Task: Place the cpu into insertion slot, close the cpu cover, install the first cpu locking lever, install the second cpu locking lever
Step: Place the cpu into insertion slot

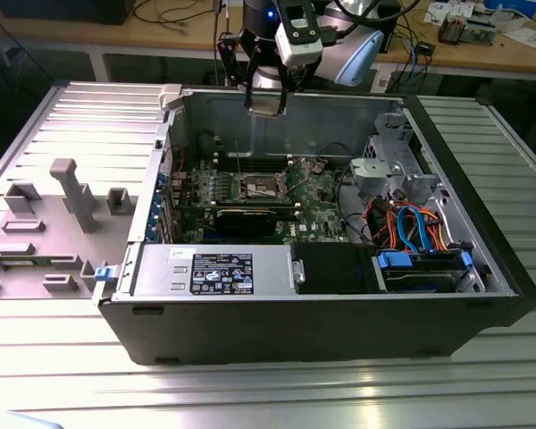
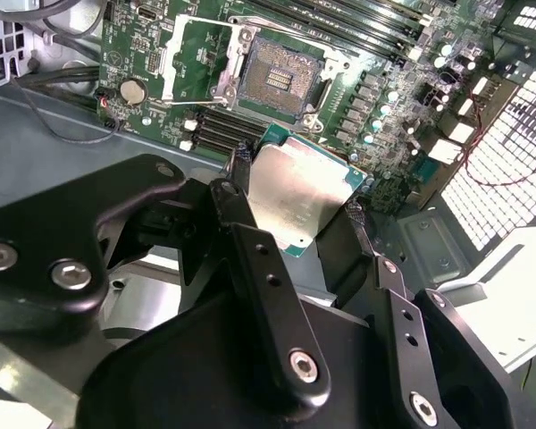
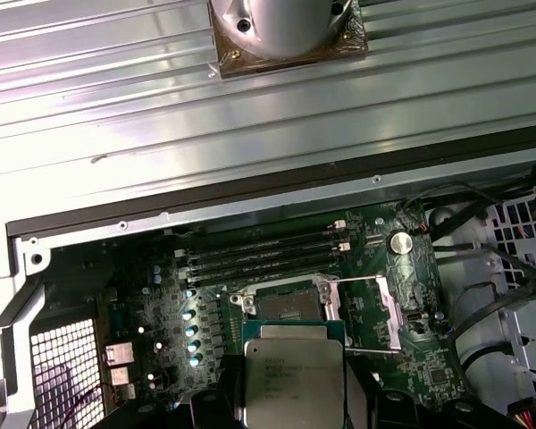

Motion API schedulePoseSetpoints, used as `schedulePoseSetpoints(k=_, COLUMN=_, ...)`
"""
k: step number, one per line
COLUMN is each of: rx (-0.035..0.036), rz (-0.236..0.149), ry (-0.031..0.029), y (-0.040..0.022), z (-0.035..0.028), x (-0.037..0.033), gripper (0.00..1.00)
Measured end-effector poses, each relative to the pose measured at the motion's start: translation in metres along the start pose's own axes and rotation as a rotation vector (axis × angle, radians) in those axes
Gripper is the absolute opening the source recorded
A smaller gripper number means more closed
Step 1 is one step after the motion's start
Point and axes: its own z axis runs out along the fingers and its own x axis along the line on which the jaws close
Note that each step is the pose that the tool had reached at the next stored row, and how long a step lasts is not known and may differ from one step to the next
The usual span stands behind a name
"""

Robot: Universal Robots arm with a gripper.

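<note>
While the chip [image 2: 297,207] hangs in the air above the open computer case [image 1: 295,326], none of the four steps is finished. The pincer [image 2: 297,183] is closed onto the chip, its two black fingers [image 2: 239,170] pressing on opposite edges, with the dull metal top facing the first wrist view. In the exterior view the pincer [image 1: 268,100] holds it in front of the far wall of the case, clear of everything inside.

The socket [image 2: 281,79] lies near the middle of the green board [image 1: 320,192], just beside the long memory slots. Its dark, gold-flecked centre is bare, so nothing is seated in it yet. In both wrist views the chip is close to the socket, not squarely over it, and its edges are turned a little against the socket's rim.

The cover [image 3: 364,311] is swung back and lies beside the socket, with green board showing through its square window. That leaves the way in clear, and the cover has not been closed. The thin wire levers [image 3: 362,280] along the frame do not look latched, though they are too fine to be sure of.

The case itself sits on the ribbed metal counter [image 1: 71,357]. By my reading, seating the chip is the step in hand, and closing the cover and both levers are left.
</note>
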Motion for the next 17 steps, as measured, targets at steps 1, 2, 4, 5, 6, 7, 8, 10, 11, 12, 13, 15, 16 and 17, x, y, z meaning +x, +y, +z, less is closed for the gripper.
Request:
schedulePoseSetpoints(k=1, rx=0.0, rz=0.0, ry=0.0, y=0.0, z=0.0, x=0.0, gripper=0.54)
schedulePoseSetpoints(k=2, rx=0.0, rz=0.0, ry=0.0, y=0.0, z=0.0, x=0.0, gripper=0.54)
schedulePoseSetpoints(k=4, rx=0.0, rz=0.003, ry=-0.0003, y=0.0, z=0.0, x=0.0, gripper=0.54)
schedulePoseSetpoints(k=5, rx=-0.0001, rz=0.011, ry=-0.0009, y=0.0, z=0.0, x=0.0, gripper=0.54)
schedulePoseSetpoints(k=6, rx=-0.0004, rz=0.021, ry=-0.0019, y=0.0, z=0.0001, x=0.0, gripper=0.54)
schedulePoseSetpoints(k=7, rx=-0.0007, rz=0.038, ry=-0.0034, y=0.0, z=0.0002, x=0.0, gripper=0.54)
schedulePoseSetpoints(k=8, rx=-0.0009, rz=0.052, ry=-0.0047, y=0.0, z=0.0002, x=0.0, gripper=0.54)
schedulePoseSetpoints(k=10, rx=-0.0013, rz=0.077, ry=-0.0068, y=0.0, z=0.0003, x=0.0, gripper=0.54)
schedulePoseSetpoints(k=11, rx=-0.0016, rz=0.092, ry=-0.0082, y=0.0, z=0.0004, x=0.0, gripper=0.54)
schedulePoseSetpoints(k=12, rx=-0.0018, rz=0.098, ry=-0.0086, y=0.0, z=0.0005, x=0.0, gripper=0.54)
schedulePoseSetpoints(k=13, rx=-0.0018, rz=0.098, ry=-0.0088, y=0.0, z=0.0005, x=0.0, gripper=0.54)
schedulePoseSetpoints(k=15, rx=-0.0019, rz=0.099, ry=-0.0088, y=0.0, z=0.0005, x=0.0, gripper=0.54)
schedulePoseSetpoints(k=16, rx=-0.0018, rz=0.099, ry=-0.0088, y=0.0, z=0.0005, x=0.0, gripper=0.54)
schedulePoseSetpoints(k=17, rx=-0.0018, rz=0.099, ry=-0.0088, y=0.0, z=0.0005, x=0.0, gripper=0.54)
